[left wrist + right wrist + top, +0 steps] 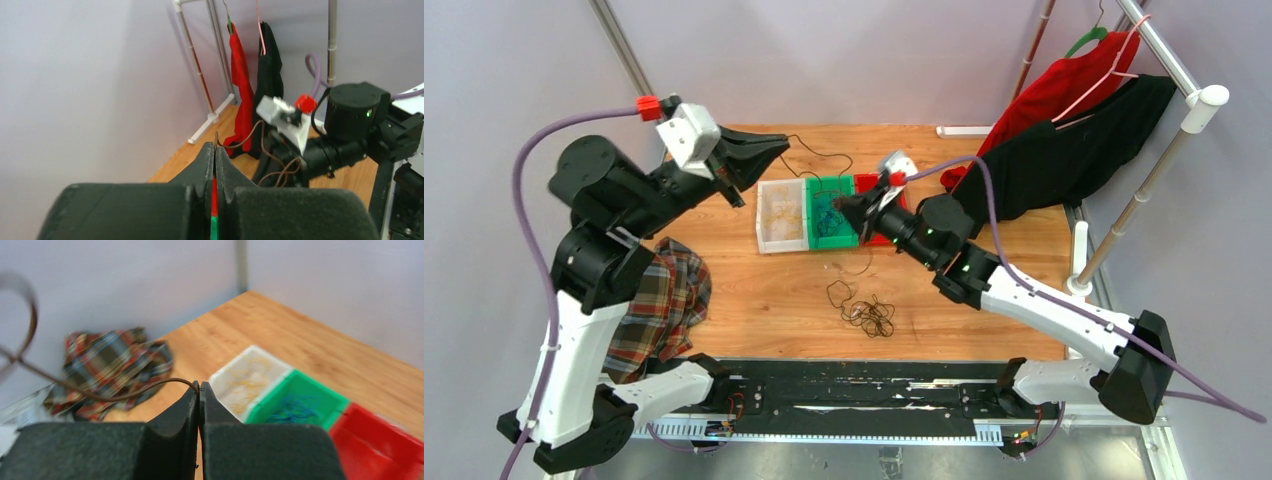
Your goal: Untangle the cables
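Observation:
A thin dark-brown cable (pixel 824 153) runs between my two grippers above the bins. My left gripper (pixel 779 145) is shut on one end, and the cable (pixel 250 137) leaves its tips (pixel 215 147) toward the right arm. My right gripper (pixel 842 207) is shut on the other end over the green bin, and the cable (pixel 125 392) curves off to the left from its tips (pixel 199 386). A loose tangle of black cables (pixel 869 312) lies on the wooden table in front of the bins. Blue wires (pixel 295 410) lie in the green bin and yellow-tan wires (pixel 247 382) in the white bin.
A white bin (pixel 769 240), a green bin (pixel 819 240) and a red bin (pixel 865 181) stand side by side mid-table. A plaid cloth (pixel 659 305) lies at the left. Red (pixel 1054 90) and black (pixel 1074 160) garments hang on a rack at the back right.

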{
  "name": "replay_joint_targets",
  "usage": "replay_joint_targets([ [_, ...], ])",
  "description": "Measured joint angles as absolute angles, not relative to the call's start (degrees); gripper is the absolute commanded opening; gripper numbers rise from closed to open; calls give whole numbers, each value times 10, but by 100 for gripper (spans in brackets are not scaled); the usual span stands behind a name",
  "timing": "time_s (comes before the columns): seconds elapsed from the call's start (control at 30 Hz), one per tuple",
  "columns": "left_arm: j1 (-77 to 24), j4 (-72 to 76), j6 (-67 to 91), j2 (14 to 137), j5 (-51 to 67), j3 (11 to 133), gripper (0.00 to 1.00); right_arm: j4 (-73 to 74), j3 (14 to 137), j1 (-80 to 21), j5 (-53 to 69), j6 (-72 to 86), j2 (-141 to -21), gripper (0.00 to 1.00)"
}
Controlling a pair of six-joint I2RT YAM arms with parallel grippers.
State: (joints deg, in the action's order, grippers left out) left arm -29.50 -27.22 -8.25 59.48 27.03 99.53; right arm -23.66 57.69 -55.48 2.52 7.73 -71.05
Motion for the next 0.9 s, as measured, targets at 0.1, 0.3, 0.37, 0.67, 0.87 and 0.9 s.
replay_joint_targets([
  [0.1, -295, -267, -59, 616, 271, 977, 0, -239, 577, -498, 10, 92, -700, 1],
  [0.3, -312, -276, -47, 735, 258, 998, 0, -246, 577, -407, -1, 116, -719, 1],
  [0.37, -316, -286, -48, 776, 248, 1009, 1, -245, 583, -387, -1, 118, -741, 1],
  [0.67, -325, -320, -71, 915, 211, 1083, 0, -252, 670, -317, 13, 121, -885, 1],
  [0.87, -326, -320, -91, 940, 202, 1109, 0, -253, 737, -291, 28, 119, -969, 1],
  [0.9, -326, -319, -96, 943, 200, 1109, 0, -254, 744, -289, 30, 119, -979, 1],
])
